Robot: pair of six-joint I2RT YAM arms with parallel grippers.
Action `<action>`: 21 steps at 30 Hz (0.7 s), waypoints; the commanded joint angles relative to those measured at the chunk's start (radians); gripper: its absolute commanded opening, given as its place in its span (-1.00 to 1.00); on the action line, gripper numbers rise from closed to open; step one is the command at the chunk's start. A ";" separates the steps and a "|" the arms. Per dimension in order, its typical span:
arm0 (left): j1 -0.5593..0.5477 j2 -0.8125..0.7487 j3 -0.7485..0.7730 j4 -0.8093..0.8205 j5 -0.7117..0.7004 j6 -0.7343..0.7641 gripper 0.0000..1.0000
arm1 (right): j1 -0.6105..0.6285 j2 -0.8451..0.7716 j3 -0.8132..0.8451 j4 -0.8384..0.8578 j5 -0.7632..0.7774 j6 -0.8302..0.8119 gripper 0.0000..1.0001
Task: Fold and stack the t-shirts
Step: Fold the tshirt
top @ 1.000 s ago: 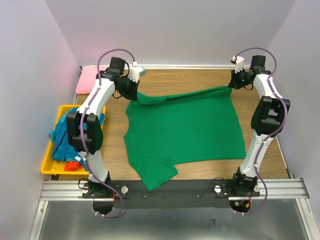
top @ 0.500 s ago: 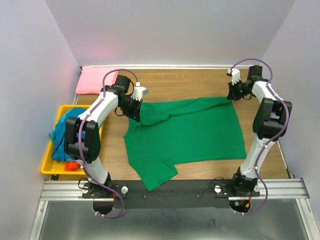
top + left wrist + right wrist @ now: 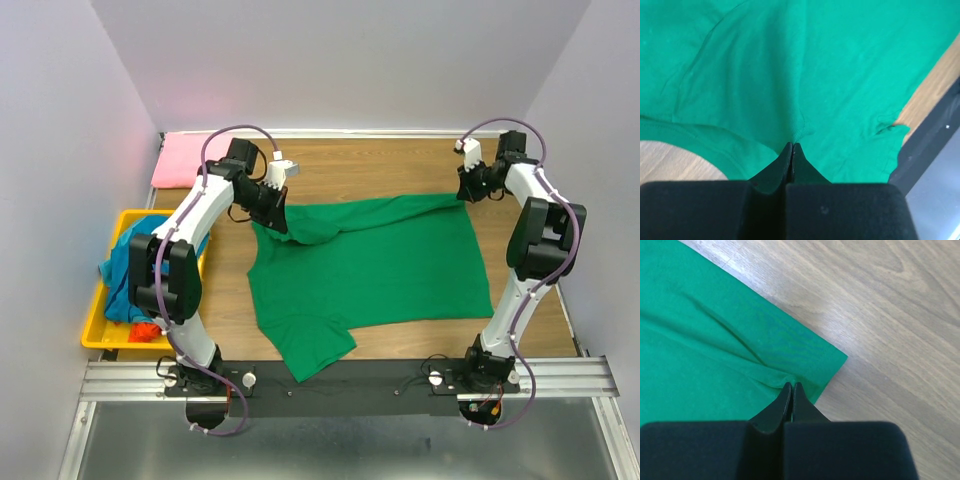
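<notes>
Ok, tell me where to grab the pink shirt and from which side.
Probably the edge facing the table centre, pinched from above on that side: the pink shirt lies flat in the far left corner, walled in behind and leftward.

Bright even overhead light, soft shadows, sharp pics, pink glare top-left

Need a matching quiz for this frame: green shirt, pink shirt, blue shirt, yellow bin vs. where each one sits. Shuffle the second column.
Things
1. green shirt
2. pink shirt
3. blue shirt
4. yellow bin

Places
a. heaped inside the yellow bin
b. lying flat at the far left corner of the table
c. spread across the middle of the table
d. beside the table's left edge, toward the near side

Pairs: 1-c, 2-b, 3-a, 4-d
</notes>
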 commanded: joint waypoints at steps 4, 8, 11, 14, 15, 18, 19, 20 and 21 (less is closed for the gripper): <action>0.004 -0.040 -0.006 -0.017 0.139 0.006 -1.00 | -0.030 -0.053 -0.001 -0.012 0.033 -0.028 -0.99; 0.004 -0.041 -0.047 0.013 0.128 -0.011 -1.00 | -0.030 -0.062 -0.036 -0.015 0.021 -0.041 -0.99; 0.004 -0.021 -0.066 0.030 0.099 -0.020 -1.00 | -0.030 -0.064 -0.059 -0.016 0.020 -0.051 -0.99; 0.004 0.028 -0.044 0.012 0.082 0.014 -1.00 | -0.030 -0.055 -0.073 -0.019 0.031 -0.067 -0.97; 0.002 0.044 -0.035 0.001 0.076 0.026 -1.00 | -0.030 -0.051 -0.074 -0.022 0.034 -0.068 -0.95; -0.001 0.103 -0.006 -0.034 0.073 0.062 -1.00 | -0.030 -0.047 -0.079 -0.029 0.054 -0.080 -0.78; -0.005 0.117 0.002 -0.040 0.071 0.068 -0.96 | -0.030 -0.045 -0.077 -0.035 0.059 -0.077 -0.55; -0.005 0.141 0.014 -0.054 0.074 0.084 -0.91 | -0.030 -0.045 -0.077 -0.038 0.069 -0.076 -0.41; -0.010 0.153 0.019 -0.062 0.073 0.091 -0.86 | -0.030 -0.048 -0.074 -0.039 0.076 -0.074 -0.29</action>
